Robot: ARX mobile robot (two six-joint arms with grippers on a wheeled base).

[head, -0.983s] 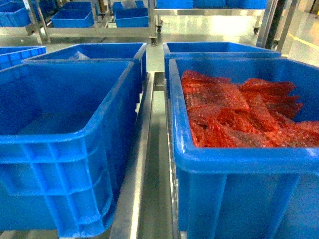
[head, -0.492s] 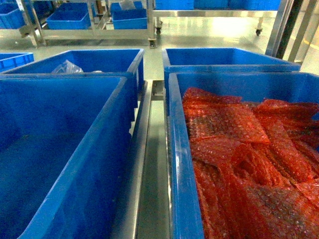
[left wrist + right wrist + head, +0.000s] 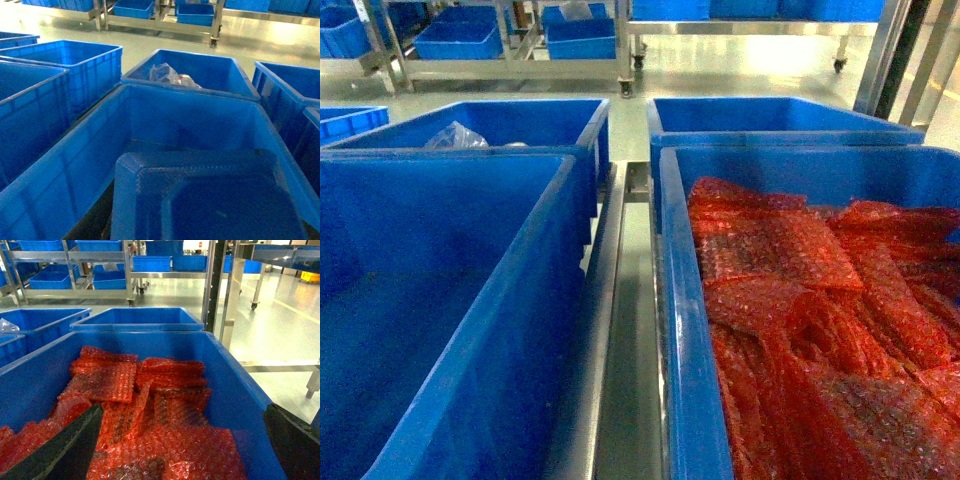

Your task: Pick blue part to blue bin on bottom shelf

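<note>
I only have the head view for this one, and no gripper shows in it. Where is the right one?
Observer: The right wrist view shows the right gripper open, fingers wide apart, over the red bubble-wrap bags in the near right bin.
Operator: The near left bin looks empty to me.
Observer: The left wrist view shows a blue moulded part low in the foreground, over the near left bin. Whether it is held, I cannot tell.

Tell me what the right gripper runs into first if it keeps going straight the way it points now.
Most likely the red bubble-wrap bags heaped in the blue bin. The right gripper is open, its fingers spread above the pile with nothing between. Aimed higher, it would meet the bin's far wall; depth is hard to judge.
</note>
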